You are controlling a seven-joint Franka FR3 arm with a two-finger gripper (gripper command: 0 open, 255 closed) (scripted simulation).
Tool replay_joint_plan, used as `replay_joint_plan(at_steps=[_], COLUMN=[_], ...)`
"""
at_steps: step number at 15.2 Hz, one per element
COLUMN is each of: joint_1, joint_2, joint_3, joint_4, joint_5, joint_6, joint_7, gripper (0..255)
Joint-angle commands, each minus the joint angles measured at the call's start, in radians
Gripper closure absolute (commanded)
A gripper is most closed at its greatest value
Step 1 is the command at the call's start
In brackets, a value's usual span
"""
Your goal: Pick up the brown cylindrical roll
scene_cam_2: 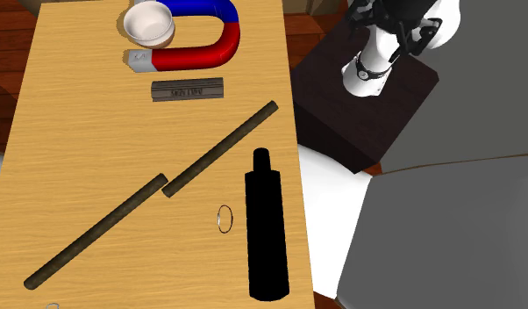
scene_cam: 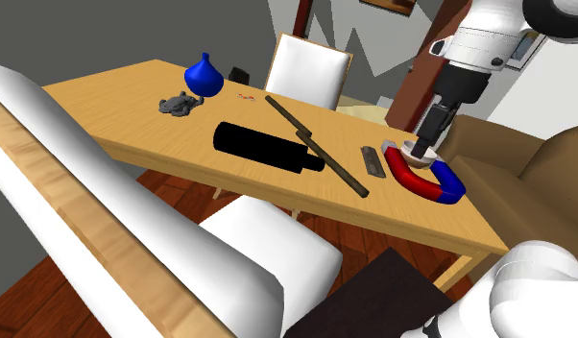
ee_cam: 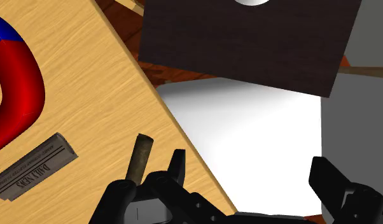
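The brown roll shows as two long thin brown rods lying end to end, slanted across the wooden table (scene_cam_2: 69, 132): one piece (scene_cam_2: 220, 147) nearer the stand, the other (scene_cam_2: 96, 233) farther along. In the shoulder view they (scene_cam: 335, 163) read as a single line. My gripper (scene_cam: 421, 149) hangs above the table's long edge, on the white chair's side, clear of a white bowl (scene_cam_2: 150, 24) and a red and blue horseshoe magnet (scene_cam: 426, 182). In the wrist view the gripper (ee_cam: 250, 181) is open with nothing between its fingers, and one end of the roll (ee_cam: 138, 158) lies just beyond one fingertip (ee_cam: 177, 167).
A black bottle-shaped cylinder (scene_cam_2: 265, 233) lies beside the rods near the table edge. A grey lettered bar (scene_cam_2: 188, 89) sits between magnet and rods. A small ring (scene_cam_2: 224, 219), a blue vase (scene_cam: 204, 77) and a grey figure (scene_cam: 179, 103) are farther along. White chairs (scene_cam: 306, 72) flank the table.
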Motion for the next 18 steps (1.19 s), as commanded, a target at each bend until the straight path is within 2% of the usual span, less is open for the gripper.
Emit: replay_joint_plan(at_steps=[1, 9, 18], joint_1=[0.000, -0.039, -0.068], joint_2=[0.000, 0.219, 0.521], joint_3=[0.000, -0.071, -0.148], joint_4=[0.000, -0.010, 0.078], joint_5=[0.000, -0.014, 0.011], joint_6=[0.000, 0.248, 0.478], joint_7=[0.000, -0.011, -0.039], gripper=[0, 0, 0])
